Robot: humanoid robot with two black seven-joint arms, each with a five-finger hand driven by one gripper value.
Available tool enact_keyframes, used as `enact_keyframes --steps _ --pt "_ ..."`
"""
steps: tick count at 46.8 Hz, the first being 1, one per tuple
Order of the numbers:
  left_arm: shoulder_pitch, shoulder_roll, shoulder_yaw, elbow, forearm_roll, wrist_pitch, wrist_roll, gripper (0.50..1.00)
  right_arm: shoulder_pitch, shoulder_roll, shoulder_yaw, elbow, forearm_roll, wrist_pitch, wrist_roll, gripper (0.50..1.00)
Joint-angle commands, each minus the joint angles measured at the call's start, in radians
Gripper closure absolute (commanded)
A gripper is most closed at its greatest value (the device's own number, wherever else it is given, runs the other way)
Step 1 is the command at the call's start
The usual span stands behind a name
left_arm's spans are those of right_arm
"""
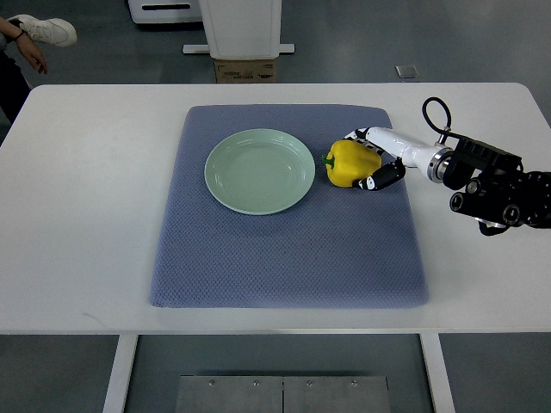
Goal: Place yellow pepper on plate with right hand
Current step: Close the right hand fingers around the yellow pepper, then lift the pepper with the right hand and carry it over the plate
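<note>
— Where's the yellow pepper (349,163)?

— On the blue-grey mat (284,249), just right of the plate (259,170), not on it. It's glossy and lumpy, green stem pointing toward the plate's rim.

— And the right hand (376,160)?

— Its white, smooth shell reaches in from the right edge, the black-tipped fingers (385,175) curled around the pepper's right side. It looks like a grasp, though from this steep angle I can't be sure how firmly they press.

— The plate?

— Round, pale green, shiny, shallow, with nothing on it. The mat beneath has a fine woven, dimpled texture and rounded corners, lying on a flat white table (77,215).

— Anyone else?

— A person's hand (33,53) shows at the top left corner.
</note>
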State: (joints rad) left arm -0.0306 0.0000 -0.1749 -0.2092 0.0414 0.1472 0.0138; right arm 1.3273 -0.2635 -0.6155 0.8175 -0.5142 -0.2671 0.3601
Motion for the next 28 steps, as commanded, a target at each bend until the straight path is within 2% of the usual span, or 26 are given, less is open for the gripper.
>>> enact_keyframes --steps 1,11,28 --pt "0.0 0.0 0.0 0.001 0.0 0.0 0.0 0.5 0.015 0.001 0.002 0.0 0.0 0.0 0.0 1.0" --pt "0.0 0.0 0.0 0.001 0.0 0.0 0.0 0.5 0.064 0.013 0.01 0.002 0.008 0.002 0.0 1.0" --pt "0.0 0.0 0.0 0.001 0.0 0.0 0.0 0.5 0.107 0.116 0.01 0.0 0.06 0.005 -0.01 1.0"
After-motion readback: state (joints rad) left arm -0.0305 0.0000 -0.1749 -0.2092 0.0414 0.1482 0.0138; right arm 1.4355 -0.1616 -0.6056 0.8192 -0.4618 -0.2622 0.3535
